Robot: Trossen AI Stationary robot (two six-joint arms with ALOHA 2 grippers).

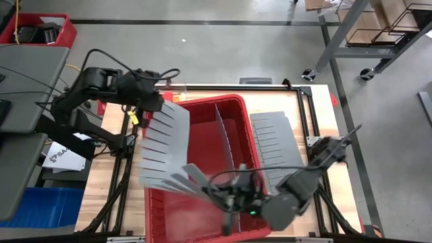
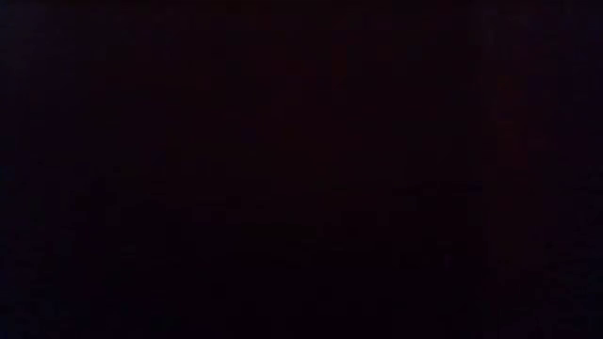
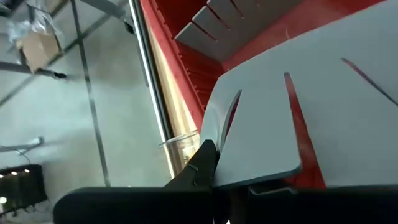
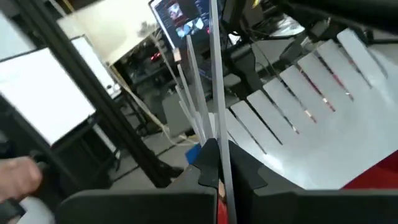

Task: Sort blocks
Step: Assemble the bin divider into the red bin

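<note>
We see the red bin sitting on the worktop, filling most of its middle and reaching to the near edge. One grey divider sheet stands upright inside the bin, running from the far wall toward the near wall. Another slotted divider sheet lies flat on the worktop just beside the bin's right wall.

Our left tool is near the bin's far-left corner, clenched on the far edge of a large slotted sheet that is tilted over the bin's left wall; the left wrist view shows the sheet pinched at its rim, with red bin wall beneath it.

Our right tool is high over the near end of the bin, clenched on the near end of the left arm's sheet, held edge-on, whose tabs fan out.

We cannot find the blocks in any view; the sheets and arms cover much of the bin's floor. The low view is completely dark.
</note>
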